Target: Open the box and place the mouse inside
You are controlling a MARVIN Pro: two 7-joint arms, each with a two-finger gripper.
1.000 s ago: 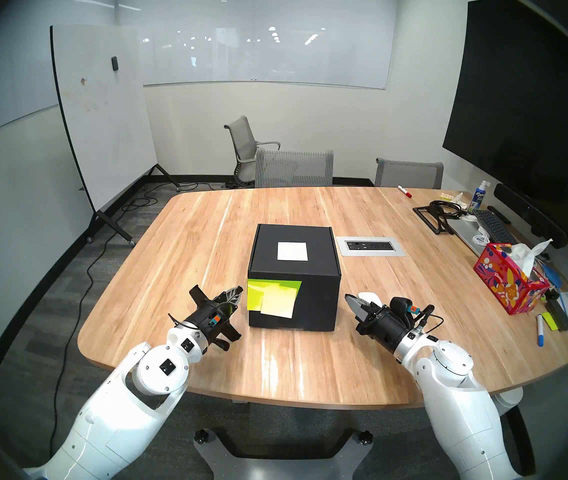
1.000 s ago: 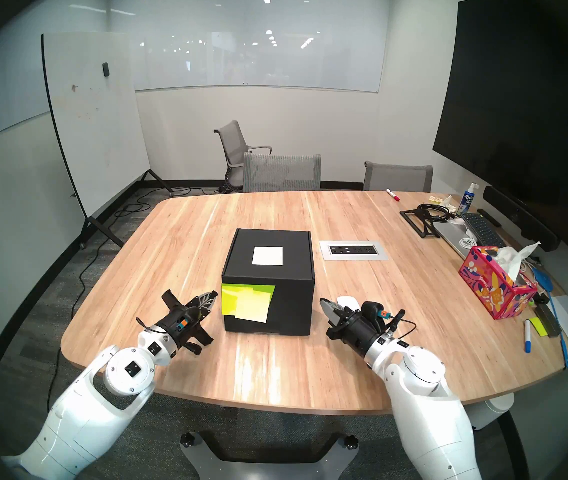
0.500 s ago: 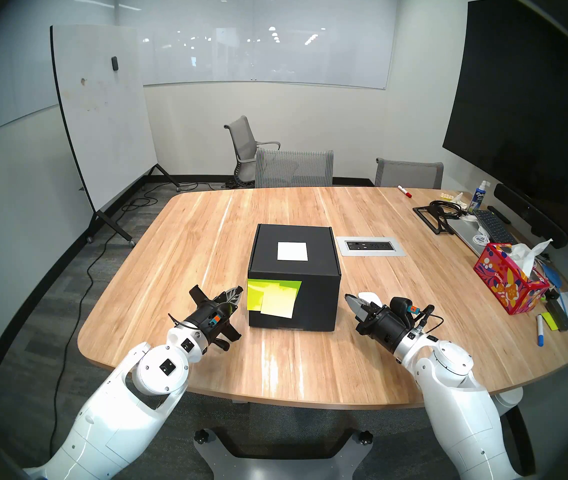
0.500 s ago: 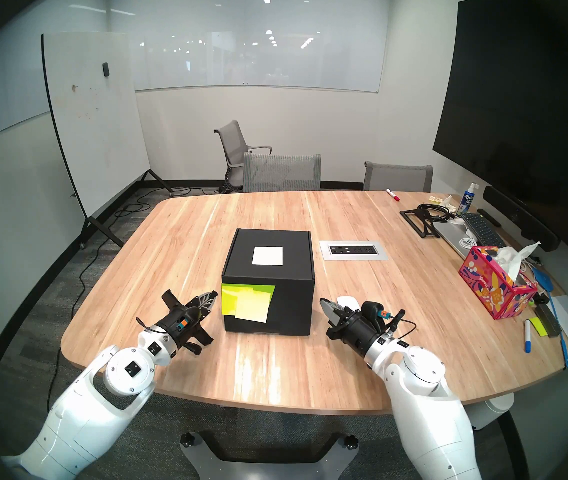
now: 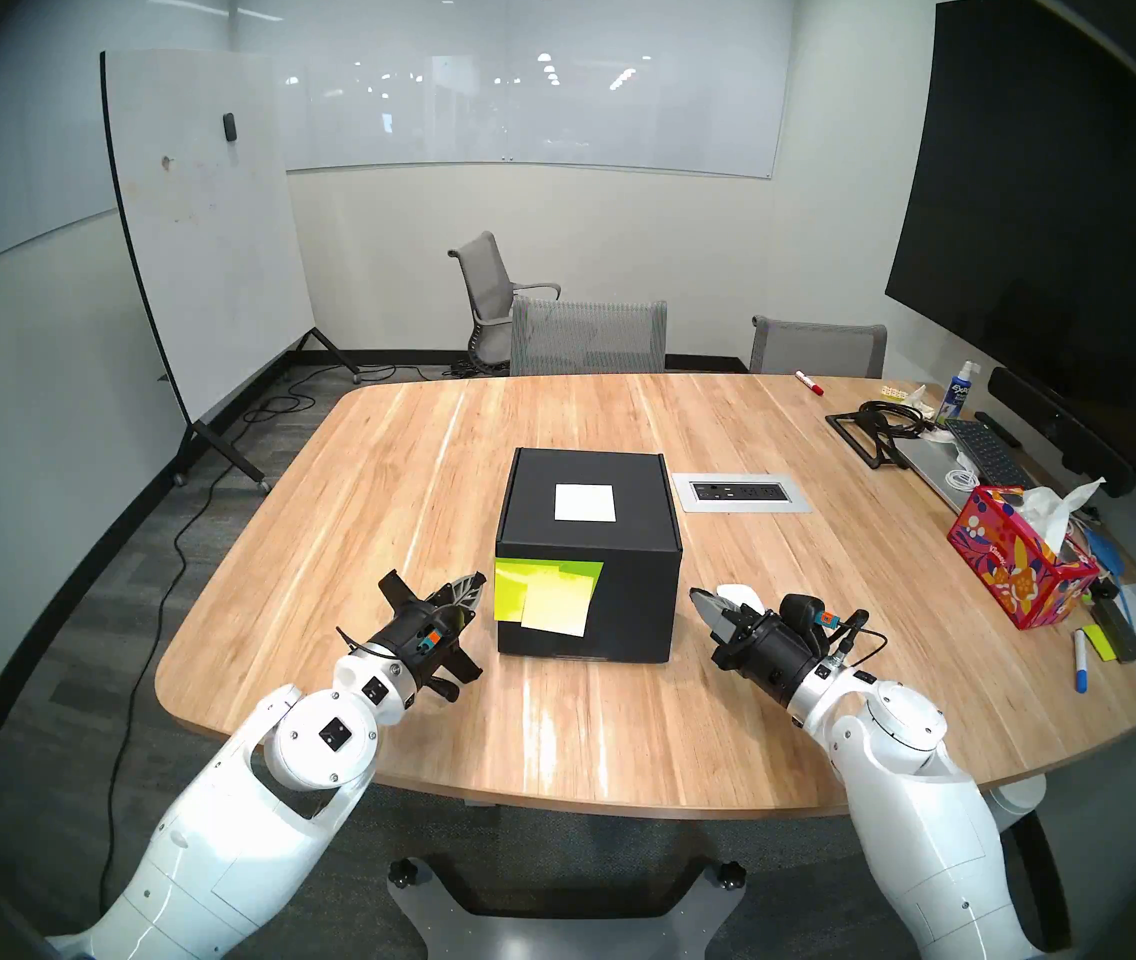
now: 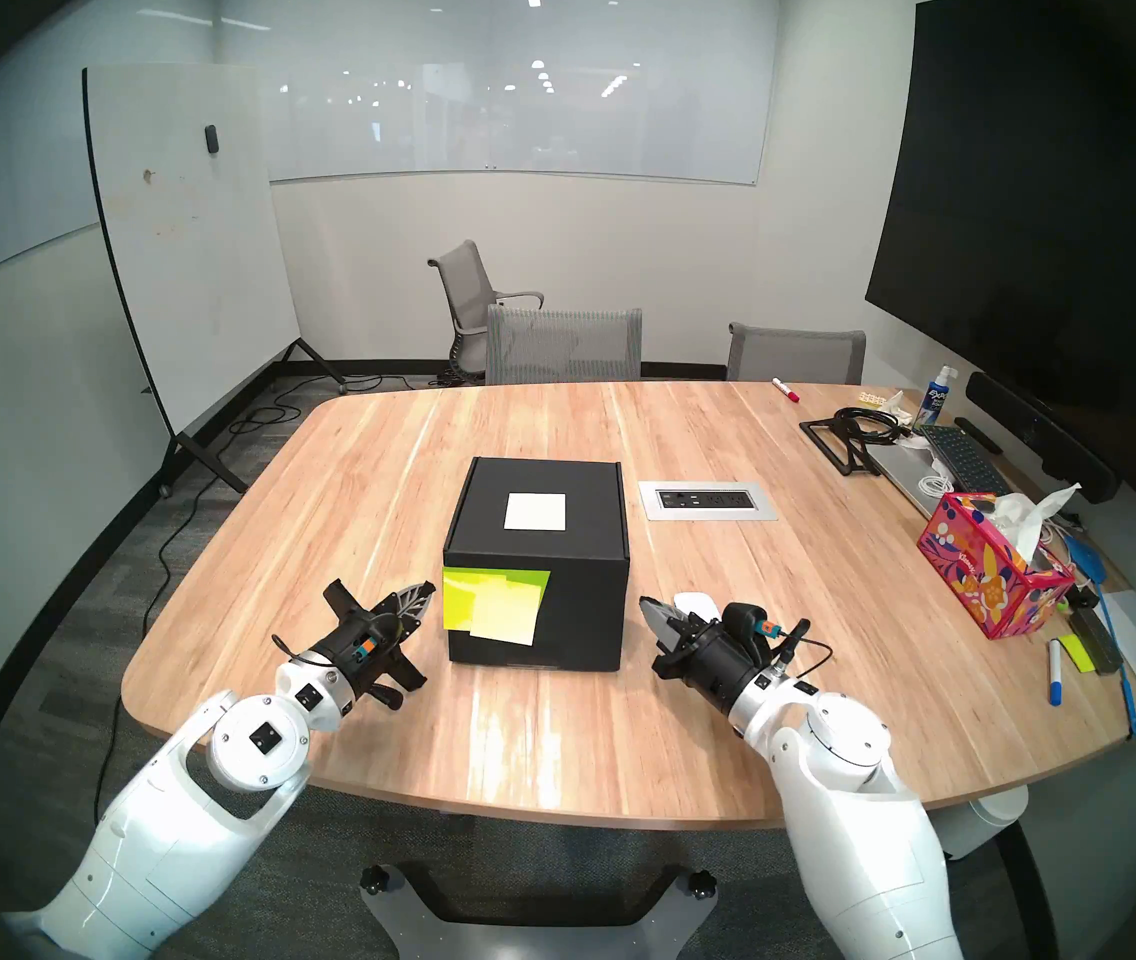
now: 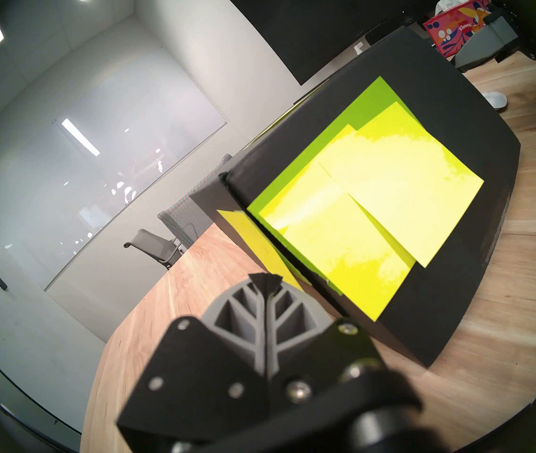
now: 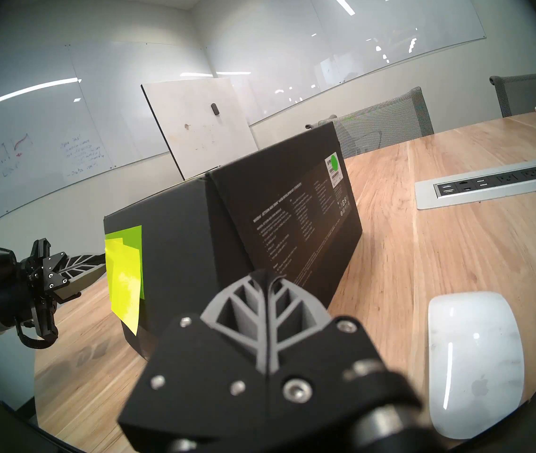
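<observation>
Head view, centre of frame: the black box [image 5: 588, 557] stands closed on the wooden table [image 5: 413, 467], with a white square label [image 5: 584, 503] on its lid and overlapping yellow-green sticky notes [image 5: 546, 597] on the left part of its front face. Lower left of centre: the left gripper [image 5: 475, 586] is held off the table, fingers pressed together and holding nothing, its tip just beside the left edge of the notes; whether it touches them cannot be told. Lower right of centre: the right gripper [image 5: 697, 600] likewise has its fingers pressed together and empty, its tip near the box's lower right front corner but apart from it. The white mouse [image 5: 740, 596] lies flat on the table just beyond this gripper, largely hidden by it, to the right of the box and outside it.

Left wrist view: the closed fingers [image 7: 265, 308] sit at lower centre, with the note-covered box front filling the centre and right. Right wrist view: the mouse [image 8: 476, 360] occupies the lower right, beside the closed fingers [image 8: 268, 315], with the box's printed side [image 8: 293, 213] at centre.

Right edge of the head view: a red floral tissue box [image 5: 1022, 564], a keyboard [image 5: 984, 449] and markers; a power outlet panel [image 5: 740, 492] is set into the table right of the box
</observation>
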